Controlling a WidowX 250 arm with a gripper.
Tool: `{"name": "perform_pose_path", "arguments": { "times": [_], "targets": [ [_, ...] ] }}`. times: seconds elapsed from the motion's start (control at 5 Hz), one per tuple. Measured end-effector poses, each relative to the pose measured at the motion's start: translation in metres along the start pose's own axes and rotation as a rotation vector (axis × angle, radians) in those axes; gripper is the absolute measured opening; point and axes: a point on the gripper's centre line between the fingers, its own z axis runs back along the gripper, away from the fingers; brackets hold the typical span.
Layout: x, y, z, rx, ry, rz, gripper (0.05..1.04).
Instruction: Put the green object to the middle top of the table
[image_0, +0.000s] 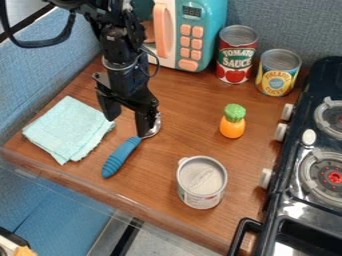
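Green cloth (70, 130) (folded) near gripper (126, 125); jaws apart

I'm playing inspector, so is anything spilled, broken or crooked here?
I see nothing spilled or broken. Only the pale green cloth, beside the blue-handled spoon, looks a bit untidy, because its folded layers don't quite line up.

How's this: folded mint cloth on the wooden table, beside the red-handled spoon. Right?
Handle colour is wrong: the spoon has a blue handle, per the camera view. The folded mint cloth is beside it on the wooden table.
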Motion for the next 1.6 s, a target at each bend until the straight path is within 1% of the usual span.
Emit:
{"name": "perform_pose_path", "arguments": {
  "times": [0.2,0.4,0.8,1.0,1.2,1.4,1.6],
  "targets": [
    [-0.005,-0.001,-0.009,-0.011,0.038,0.001,1.001],
    [0.013,0.029,-0.012,0.027,0.036,0.049,1.001],
    [0.04,0.089,-0.026,0.044,0.041,0.122,1.001],
    [0.048,0.108,-0.036,0.044,0.042,0.158,1.001],
    [0.056,0.114,-0.049,0.025,0.054,0.186,1.001],
    [0.063,0.114,-0.059,0.003,0.045,0.22,1.001],
    [0.07,0.113,-0.063,-0.003,0.035,0.232,1.001]
  ]
}}
